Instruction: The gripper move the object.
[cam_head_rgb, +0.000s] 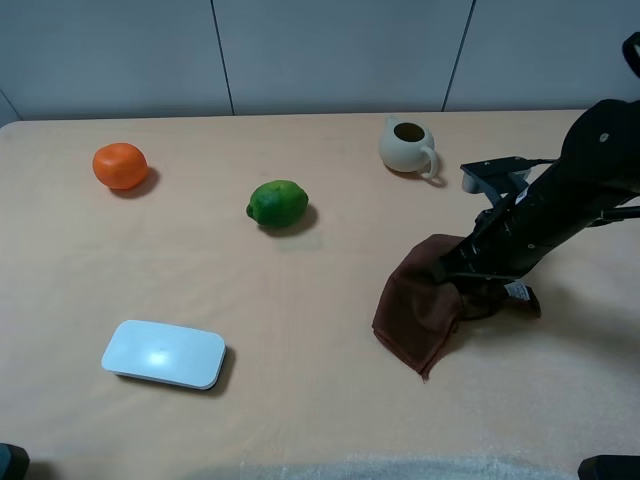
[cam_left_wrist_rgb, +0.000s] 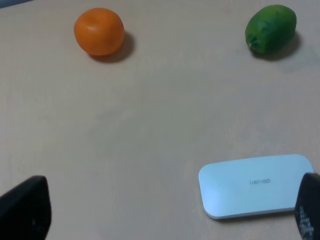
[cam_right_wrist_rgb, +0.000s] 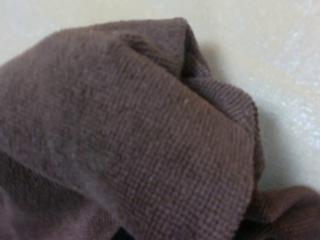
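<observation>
Terry cloth (cam_head_rgb: 410, 310) bunches up where the right hand (cam_head_rgb: 452, 272) clenches its fold, likely pinched high to drag it across the tabletop (cam_head_rgb: 300, 340).

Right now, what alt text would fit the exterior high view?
The right gripper is shut on a bunched dark brown cloth at the right of a beige table. Also on it: a cream jug, a green lime, an orange and a flat white case.

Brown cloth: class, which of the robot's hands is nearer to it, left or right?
Right. The right hand is shut on the brown cloth, which is bunched up. The left hand hangs open by the white case, far from the cloth.
</observation>
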